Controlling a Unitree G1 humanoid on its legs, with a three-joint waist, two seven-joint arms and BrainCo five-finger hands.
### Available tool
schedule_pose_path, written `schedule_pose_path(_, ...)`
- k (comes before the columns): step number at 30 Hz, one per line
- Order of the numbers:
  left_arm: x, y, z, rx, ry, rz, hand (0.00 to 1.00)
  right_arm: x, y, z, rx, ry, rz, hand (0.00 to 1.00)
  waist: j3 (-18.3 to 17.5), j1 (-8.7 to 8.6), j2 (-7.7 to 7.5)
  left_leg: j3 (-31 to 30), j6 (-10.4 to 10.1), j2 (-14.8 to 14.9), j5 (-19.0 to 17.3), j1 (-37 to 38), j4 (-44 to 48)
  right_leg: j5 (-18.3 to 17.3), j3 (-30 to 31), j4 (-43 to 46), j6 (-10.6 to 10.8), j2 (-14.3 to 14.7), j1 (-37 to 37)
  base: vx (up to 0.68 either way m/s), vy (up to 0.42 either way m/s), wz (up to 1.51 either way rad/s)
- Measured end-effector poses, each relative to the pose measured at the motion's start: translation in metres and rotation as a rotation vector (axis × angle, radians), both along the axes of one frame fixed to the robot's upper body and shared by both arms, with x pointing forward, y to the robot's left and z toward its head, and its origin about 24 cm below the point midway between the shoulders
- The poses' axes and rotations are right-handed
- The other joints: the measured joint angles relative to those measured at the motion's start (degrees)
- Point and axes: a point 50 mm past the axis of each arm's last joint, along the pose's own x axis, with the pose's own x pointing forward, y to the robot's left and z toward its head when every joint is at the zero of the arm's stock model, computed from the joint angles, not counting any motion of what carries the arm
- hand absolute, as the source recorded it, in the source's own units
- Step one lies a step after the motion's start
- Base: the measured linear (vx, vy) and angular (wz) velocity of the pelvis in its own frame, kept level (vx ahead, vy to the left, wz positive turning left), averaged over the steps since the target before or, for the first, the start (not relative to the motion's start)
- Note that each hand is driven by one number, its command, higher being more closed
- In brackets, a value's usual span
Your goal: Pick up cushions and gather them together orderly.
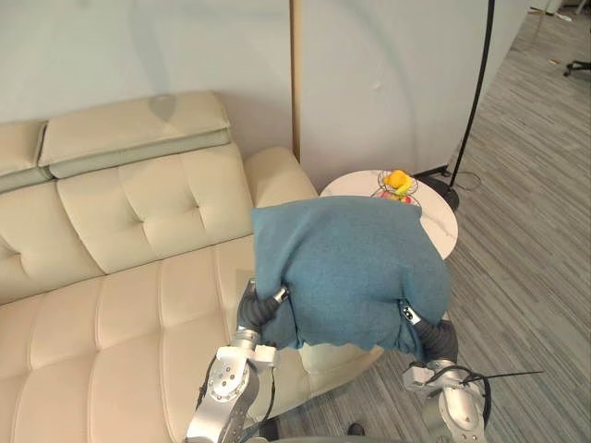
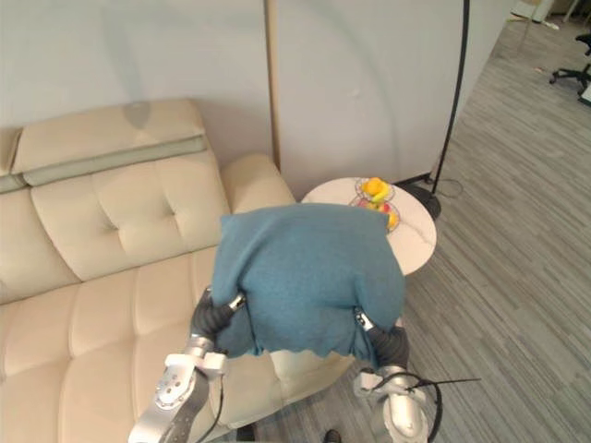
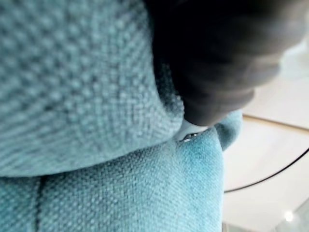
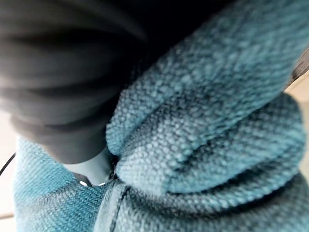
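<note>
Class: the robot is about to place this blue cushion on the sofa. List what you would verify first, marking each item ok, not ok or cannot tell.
1. The blue cushion is held up clear of the sofa: ok.
2. Hold of the left robot hand: cannot tell, it is buried in fabric.
3. Hold of the right robot hand: cannot tell, likewise buried.
4. Bare seat to land on: ok.
5. Gap between cushion and fruit bowl on side table: cannot tell.
</note>
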Motion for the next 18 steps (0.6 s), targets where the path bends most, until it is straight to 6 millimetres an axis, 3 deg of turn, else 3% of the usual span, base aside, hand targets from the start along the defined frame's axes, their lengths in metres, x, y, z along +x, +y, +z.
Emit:
schedule_pose_path(2, 0.002, -0.002, 0.002, -0.015, -0.007, 0.002, 1.00, 0.008, -0.001, 0.006, -0.016, -0.032, -0.015, 1.00, -0.2, 0.17, 0.76, 2.0, 1.6, 1.7, -4.2, -5.5, 6.0, -0.2, -4.3, 2.4, 0.0, -0.4, -1.9, -0.09, 0.016, 0.83)
schedule_pose_path(4, 0.005, -0.005, 0.002, -0.034, -0.005, 0.002, 1.00, 0.017, -0.002, 0.007, -0.025, -0.046, -0.026, 1.00, -0.2, -0.09, -0.14, 7.1, 3.2, 2.8, -6.4, -7.0, 8.5, -0.1, -7.2, 1.7, -0.1, -2.6, -1.9, -0.06, 0.084, 0.81)
schedule_pose_path(5, 0.009, -0.006, -0.002, -0.038, 0.004, 0.002, 1.00, 0.029, -0.004, 0.004, -0.040, -0.043, -0.028, 1.00, -0.2, -0.12, -0.11, 11.8, 5.4, 4.9, -7.8, -8.4, 14.0, 0.0, -8.4, 1.9, -0.1, -4.1, -2.0, -0.04, 0.177, 0.60)
schedule_pose_path(6, 0.011, -0.006, -0.007, -0.038, 0.023, 0.003, 1.00, 0.036, -0.005, -0.001, -0.061, -0.023, -0.028, 1.00, -0.2, -0.29, -0.16, 13.6, 5.4, 7.4, -8.1, -8.2, 18.9, 0.2, -9.1, 2.4, 0.3, -5.3, -1.6, -0.02, 0.227, 0.55)
schedule_pose_path(8, 0.010, -0.007, -0.011, -0.039, 0.041, 0.004, 1.00, 0.037, -0.009, -0.005, -0.091, -0.003, -0.021, 1.00, -0.9, -0.33, 1.59, 14.2, 3.2, 10.3, -8.0, -6.7, 20.5, 0.8, -9.6, 2.4, 1.2, -5.3, -1.0, -0.01, 0.244, 0.39)
schedule_pose_path(9, 0.011, -0.007, -0.017, -0.027, 0.061, 0.000, 1.00, 0.040, -0.009, -0.012, -0.098, 0.027, -0.022, 1.00, -2.1, -1.24, 2.71, 12.3, -2.1, 8.0, -8.3, -5.8, 15.6, 2.2, -10.2, 1.6, 2.8, -6.7, -1.0, -0.01, 0.273, 0.44)
schedule_pose_path(12, 0.013, -0.003, -0.021, 0.008, 0.073, -0.010, 1.00, 0.039, -0.007, -0.025, -0.067, 0.082, -0.046, 1.00, -0.9, -1.54, 0.39, 12.1, 0.5, 2.5, -5.7, -4.2, 9.9, 5.7, -10.6, 0.9, 2.4, -10.9, -1.3, -0.05, 0.326, 0.40)
schedule_pose_path(15, 0.011, -0.003, -0.030, 0.021, 0.109, -0.011, 1.00, 0.036, -0.007, -0.035, -0.069, 0.132, -0.042, 1.00, -0.7, -1.56, 0.24, 11.5, 1.8, 0.3, -6.1, -3.6, 9.1, 7.2, -10.4, 5.6, 2.6, -13.8, -2.7, -0.04, 0.205, 0.17)
schedule_pose_path(16, 0.010, -0.003, -0.034, 0.027, 0.130, -0.019, 1.00, 0.033, -0.009, -0.037, -0.080, 0.151, -0.037, 1.00, -0.1, -1.61, 0.16, 11.4, 2.7, -0.9, -6.6, -2.5, 8.5, 7.7, -9.7, 10.7, 1.9, -16.0, -4.3, -0.03, 0.268, 0.13)
schedule_pose_path(17, 0.009, -0.004, -0.036, 0.029, 0.138, -0.031, 1.00, 0.031, -0.012, -0.038, -0.081, 0.158, -0.043, 1.00, 0.9, -1.65, 0.39, 11.1, 3.4, -1.3, -7.0, -1.4, 8.4, 8.8, -6.8, 15.9, -0.3, -17.1, -6.3, -0.02, 0.260, 0.11)
schedule_pose_path(18, 0.008, -0.004, -0.037, 0.029, 0.138, -0.036, 1.00, 0.031, -0.013, -0.038, -0.083, 0.159, -0.044, 1.00, 1.5, -1.68, 0.53, 10.7, 3.4, -1.4, -7.0, -0.8, 8.3, 7.6, -4.6, 18.0, -1.7, -16.9, -7.3, -0.03, 0.208, 0.26)
